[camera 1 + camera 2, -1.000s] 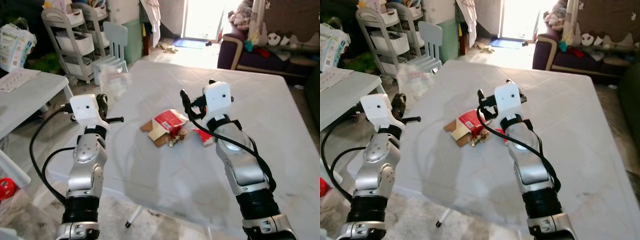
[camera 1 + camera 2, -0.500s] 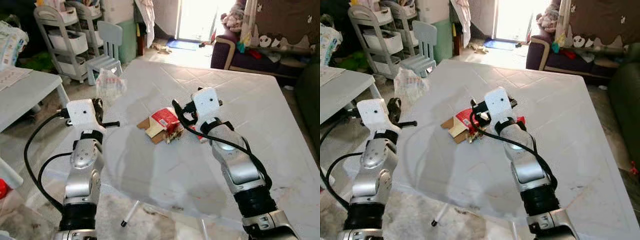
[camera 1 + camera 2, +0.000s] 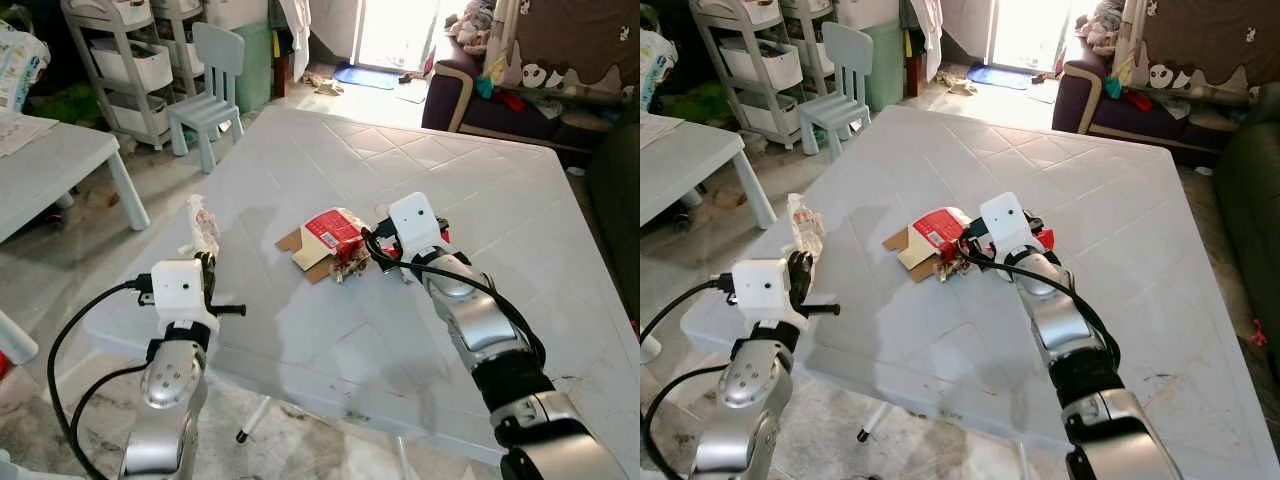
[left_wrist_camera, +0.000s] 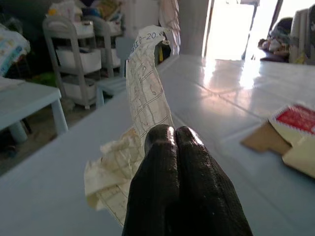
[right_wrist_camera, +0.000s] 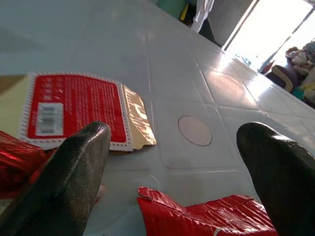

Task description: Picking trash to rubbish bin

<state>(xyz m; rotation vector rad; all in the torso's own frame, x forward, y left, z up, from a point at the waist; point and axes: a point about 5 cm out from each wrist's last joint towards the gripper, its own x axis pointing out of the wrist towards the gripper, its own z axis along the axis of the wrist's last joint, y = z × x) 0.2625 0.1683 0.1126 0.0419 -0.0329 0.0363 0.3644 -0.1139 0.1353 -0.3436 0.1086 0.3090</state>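
On the white table (image 3: pixel 520 190) lies a torn red and tan cardboard box (image 3: pixel 330 238). Beside it is a red foil wrapper (image 5: pixel 211 216). My right gripper (image 5: pixel 174 132) is low over the table, open wide, and the red wrapper lies between its fingers with the box just beyond. A crumpled pale paper wrapper (image 3: pixel 203 225) stands near the table's left edge. My left gripper (image 4: pixel 174 135) is shut, its tips right in front of that paper (image 4: pixel 147 98); whether they touch it I cannot tell.
A small grey table (image 3: pixel 50 150) stands to the left, with a child's chair (image 3: pixel 215 60) and a shelf trolley (image 3: pixel 120 50) behind it. A dark sofa (image 3: pixel 520 90) is at the far right. The table's near edge (image 3: pixel 330 400) runs in front of me.
The camera has shifted. My right gripper has come almost straight down to the red wrapper and box. My left arm has dropped to the table's left edge beside the crumpled paper.
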